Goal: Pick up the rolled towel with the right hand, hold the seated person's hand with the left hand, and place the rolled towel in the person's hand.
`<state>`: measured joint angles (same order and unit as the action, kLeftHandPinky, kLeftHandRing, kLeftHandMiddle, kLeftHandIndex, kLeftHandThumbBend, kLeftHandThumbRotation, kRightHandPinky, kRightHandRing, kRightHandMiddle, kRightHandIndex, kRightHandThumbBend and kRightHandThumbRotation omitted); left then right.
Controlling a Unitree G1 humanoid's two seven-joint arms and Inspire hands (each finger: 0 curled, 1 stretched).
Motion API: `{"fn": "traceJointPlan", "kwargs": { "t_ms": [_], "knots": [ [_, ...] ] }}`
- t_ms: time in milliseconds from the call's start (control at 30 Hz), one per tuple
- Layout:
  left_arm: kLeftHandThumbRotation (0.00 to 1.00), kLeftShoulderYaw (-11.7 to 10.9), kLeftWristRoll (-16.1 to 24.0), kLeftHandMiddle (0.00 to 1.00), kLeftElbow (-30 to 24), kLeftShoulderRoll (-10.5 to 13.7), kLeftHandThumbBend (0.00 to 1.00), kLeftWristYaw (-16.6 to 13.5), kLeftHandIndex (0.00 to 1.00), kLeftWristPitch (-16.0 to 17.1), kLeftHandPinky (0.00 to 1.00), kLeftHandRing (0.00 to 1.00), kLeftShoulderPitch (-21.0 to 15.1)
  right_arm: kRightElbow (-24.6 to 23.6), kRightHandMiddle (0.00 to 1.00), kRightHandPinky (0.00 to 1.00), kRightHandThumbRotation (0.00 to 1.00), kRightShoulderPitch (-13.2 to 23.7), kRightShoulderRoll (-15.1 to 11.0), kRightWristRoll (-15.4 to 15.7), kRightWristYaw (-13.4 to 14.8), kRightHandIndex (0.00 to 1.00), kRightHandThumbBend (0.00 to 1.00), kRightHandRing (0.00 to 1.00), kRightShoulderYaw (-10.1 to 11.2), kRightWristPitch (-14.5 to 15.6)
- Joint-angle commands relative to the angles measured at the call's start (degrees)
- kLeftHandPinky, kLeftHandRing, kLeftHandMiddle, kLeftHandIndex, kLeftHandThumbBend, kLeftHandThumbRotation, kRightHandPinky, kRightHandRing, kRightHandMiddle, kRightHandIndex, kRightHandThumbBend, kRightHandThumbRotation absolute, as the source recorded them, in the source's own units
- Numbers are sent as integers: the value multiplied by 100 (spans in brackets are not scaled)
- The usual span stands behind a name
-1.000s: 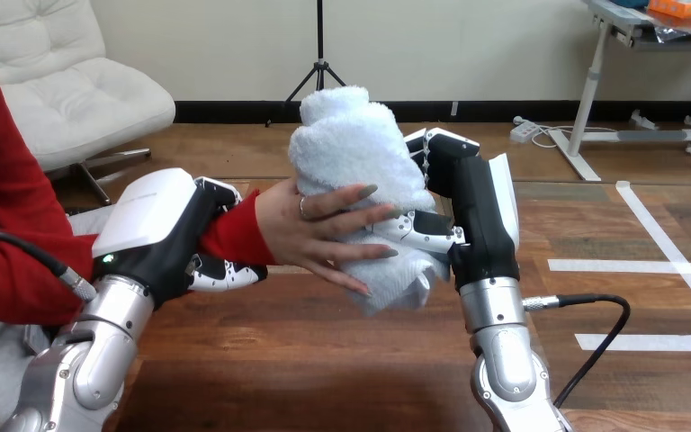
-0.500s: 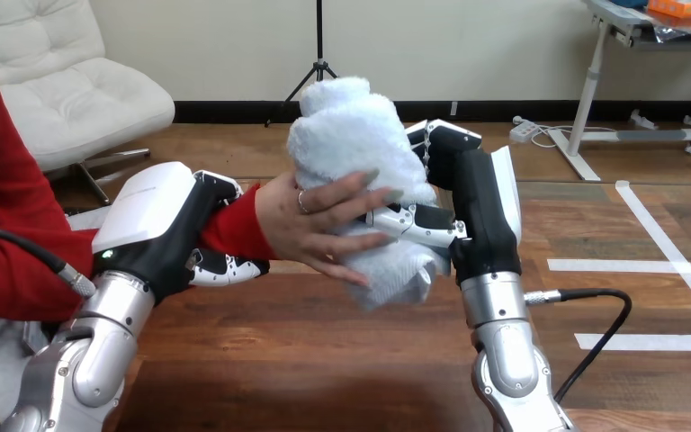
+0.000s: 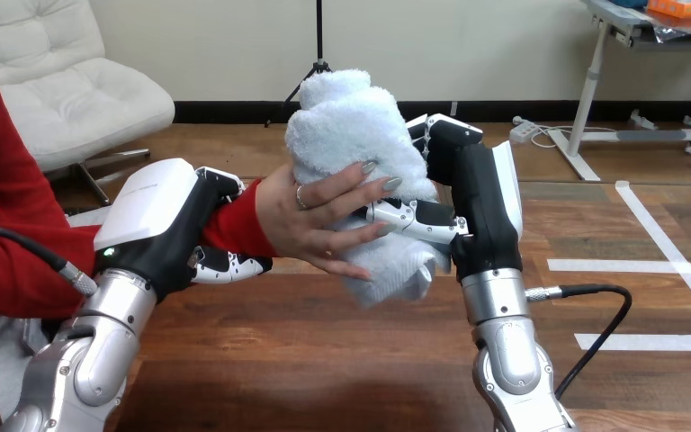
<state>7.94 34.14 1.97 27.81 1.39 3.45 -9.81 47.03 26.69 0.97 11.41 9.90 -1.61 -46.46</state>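
One rolled towel, frame centre: right hand grips it, one person's hand rests on it; left hand clasps the person's wrist.

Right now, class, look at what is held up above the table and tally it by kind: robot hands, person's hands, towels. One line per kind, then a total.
Robot hands: 2, the left hand and the right hand
Person's hands: 1, the person's hand, fingers on the towel
Towels: 1, the rolled towel
Total: 4
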Motion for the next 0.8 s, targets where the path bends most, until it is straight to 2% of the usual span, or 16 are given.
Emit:
{"fn": "traceJointPlan", "kwargs": {
  "t_ms": [0, 267, 400, 567, 700, 733, 767],
  "knots": [
    [0, -272, -168, 40, -801, -132, 58, -165, 41, 169, 27, 34, -857, -373, 35, 24, 0, 363, 42, -11, -247, 41, 75, 29, -193, -86],
    [0, -267, -151, 40, -810, -135, 58, -180, 41, 180, 27, 34, -834, -465, 38, 26, 1, 286, 22, -116, -422, 43, 76, 32, -191, 183],
    [0, -270, -165, 40, -845, -146, 59, -156, 41, 154, 27, 34, -806, -618, 41, 28, 6, 204, 31, -363, -737, 45, 76, 34, -193, 468],
    [0, -259, -119, 43, -891, -135, 64, -111, 43, 90, 30, 37, -779, -858, 48, 32, 20, 100, 12, -588, -1065, 51, 77, 41, -214, 832],
    [1, -221, 18, 46, -946, -71, 68, -68, 46, 27, 33, 41, -759, -1083, 53, 36, 32, 10, -62, -600, -1228, 56, 78, 46, -260, 1154],
    [5, -211, 51, 48, -961, -57, 69, -59, 49, 13, 35, 43, -753, -1122, 57, 38, 40, -8, -83, -588, -1252, 59, 78, 49, -270, 1198],
    [7, -205, 73, 49, -973, -47, 70, -53, 49, 3, 36, 44, -749, -1160, 58, 38, 43, -23, -96, -580, -1272, 60, 78, 50, -276, 1239]
  ]
}}
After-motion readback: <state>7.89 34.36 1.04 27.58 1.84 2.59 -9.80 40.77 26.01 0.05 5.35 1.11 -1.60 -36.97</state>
